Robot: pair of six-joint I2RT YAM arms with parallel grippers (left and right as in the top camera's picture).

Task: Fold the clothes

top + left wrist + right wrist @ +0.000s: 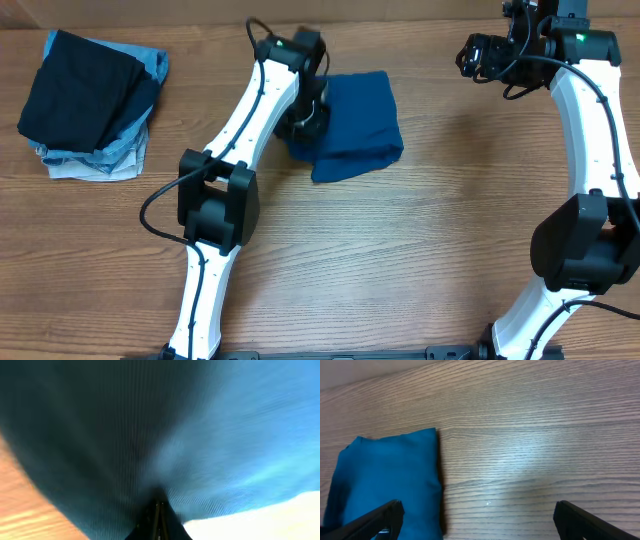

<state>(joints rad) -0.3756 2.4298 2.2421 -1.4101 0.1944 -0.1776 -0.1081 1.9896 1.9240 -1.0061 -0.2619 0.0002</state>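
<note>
A folded dark blue cloth (358, 125) lies on the wooden table at the middle back. My left gripper (303, 122) is at its left edge and is shut on the cloth; in the left wrist view the blue fabric (200, 440) fills the frame and the fingertips (159, 512) are pinched together in it. My right gripper (478, 55) is open and empty, raised at the back right, apart from the cloth. In the right wrist view the cloth (390, 485) lies at the lower left, with the open fingers (477, 520) at either side.
A stack of folded clothes (90, 100), dark on top with light blue denim beneath, sits at the far left of the table (420, 240).
</note>
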